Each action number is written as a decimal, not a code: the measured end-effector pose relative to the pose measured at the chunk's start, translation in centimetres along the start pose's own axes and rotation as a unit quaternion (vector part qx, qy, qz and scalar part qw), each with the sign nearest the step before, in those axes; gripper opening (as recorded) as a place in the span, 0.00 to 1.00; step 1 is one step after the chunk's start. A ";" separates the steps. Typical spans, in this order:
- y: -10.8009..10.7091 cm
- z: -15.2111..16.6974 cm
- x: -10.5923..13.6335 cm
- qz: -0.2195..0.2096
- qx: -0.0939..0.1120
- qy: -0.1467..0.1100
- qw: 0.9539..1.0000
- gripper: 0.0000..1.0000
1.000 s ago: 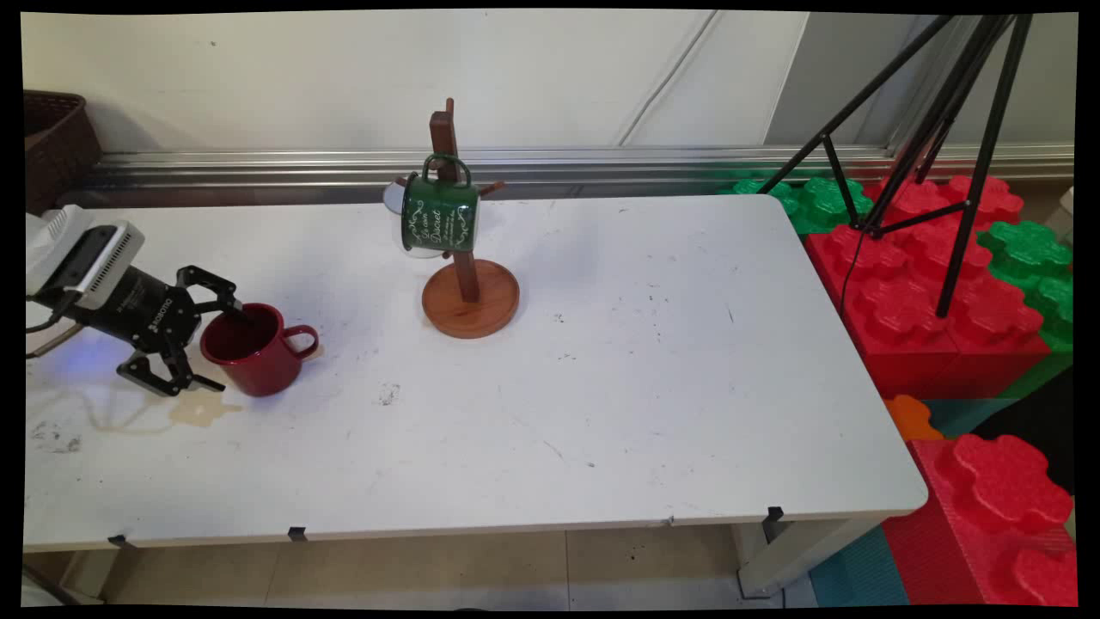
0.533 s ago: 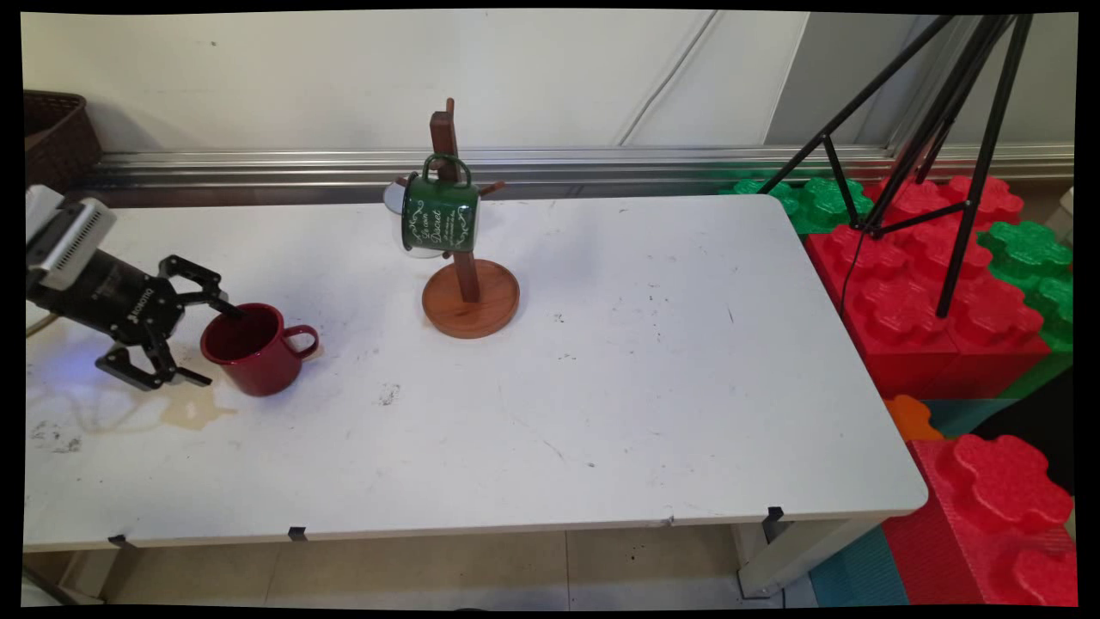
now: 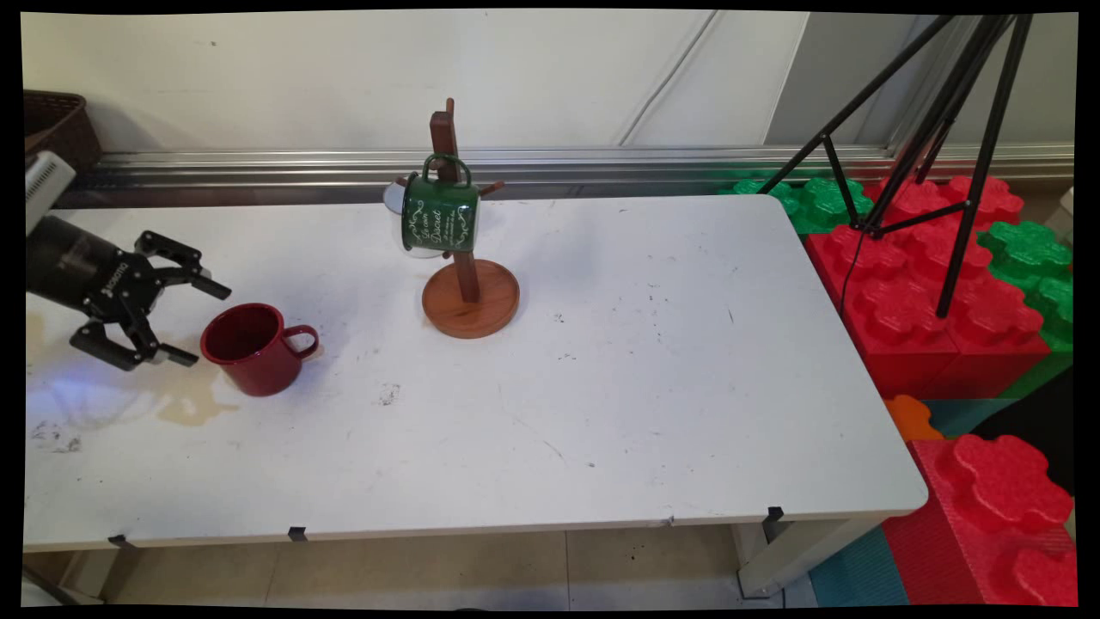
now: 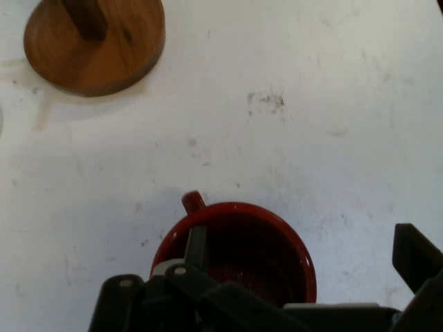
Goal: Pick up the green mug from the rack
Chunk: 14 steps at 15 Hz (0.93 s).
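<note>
My gripper (image 3: 191, 320) is wide open and holds nothing. It hangs just left of the red mug (image 3: 255, 348), not touching it. The mug stands upright on the white table (image 3: 653, 378), with its handle pointing right. If I swing low, a finger could bump the rim and tip the mug over. There is also a yellowish shadow of my gripper beside it. I count one red mug, one wooden mug stand (image 3: 465, 279), and one green mug (image 3: 439, 212) hanging on it.
</note>
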 end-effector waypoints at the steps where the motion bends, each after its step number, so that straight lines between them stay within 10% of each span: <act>1: -0.1 -0.2 0.0 -0.007 0.000 0.006 1.000 1.00; 14: -0.8 -1.9 1.5 -0.096 -0.004 0.101 0.990 1.00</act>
